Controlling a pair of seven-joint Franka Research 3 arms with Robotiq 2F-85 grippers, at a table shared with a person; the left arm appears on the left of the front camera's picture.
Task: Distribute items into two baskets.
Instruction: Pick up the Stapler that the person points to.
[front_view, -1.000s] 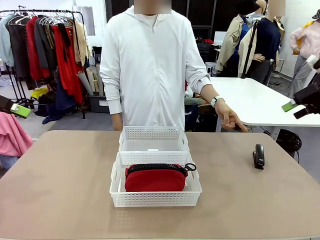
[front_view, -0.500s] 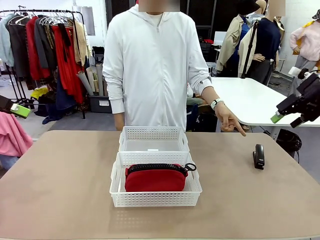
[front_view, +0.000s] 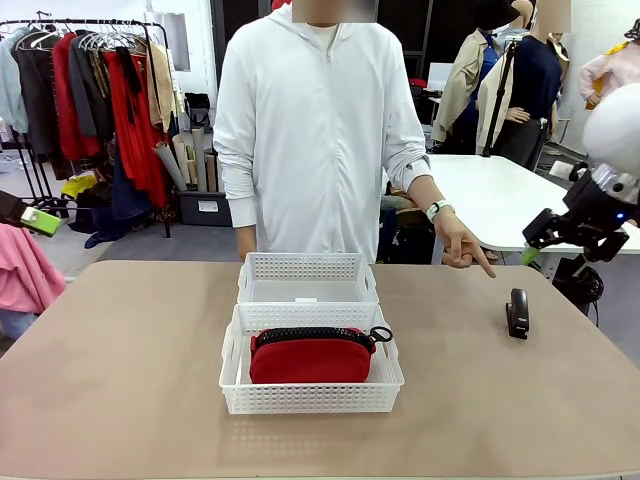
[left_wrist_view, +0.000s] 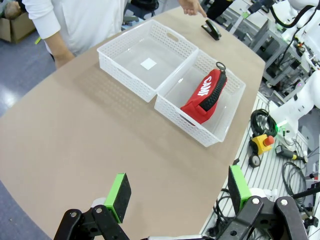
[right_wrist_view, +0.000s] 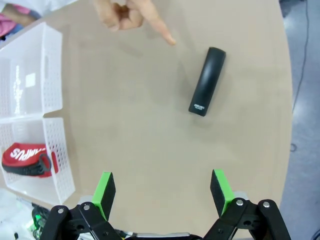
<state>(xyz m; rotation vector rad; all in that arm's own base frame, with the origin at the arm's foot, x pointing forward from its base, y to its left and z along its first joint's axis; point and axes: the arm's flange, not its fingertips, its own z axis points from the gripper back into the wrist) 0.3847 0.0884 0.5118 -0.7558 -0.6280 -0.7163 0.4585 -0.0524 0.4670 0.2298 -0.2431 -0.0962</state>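
Over the tan surface (front_view: 120, 400), the right claw (right_wrist_view: 162, 186) hung spread apart, the small black plastic stapler-like device (right_wrist_view: 207, 81) lying on it ahead, slightly rightward, its long axis running crosswise to the closing line.

Bright, even light (soft shadows)

Cloth pouch (front_view: 311, 362) — latticed plastic baskets (front_view: 310, 398)

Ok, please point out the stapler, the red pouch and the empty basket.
stapler (right_wrist_view: 207, 81): right wrist view, middle of its black body.
red pouch (front_view: 311, 362): front view, middle of its red side.
empty basket (front_view: 305, 266): front view, its far lattice wall.
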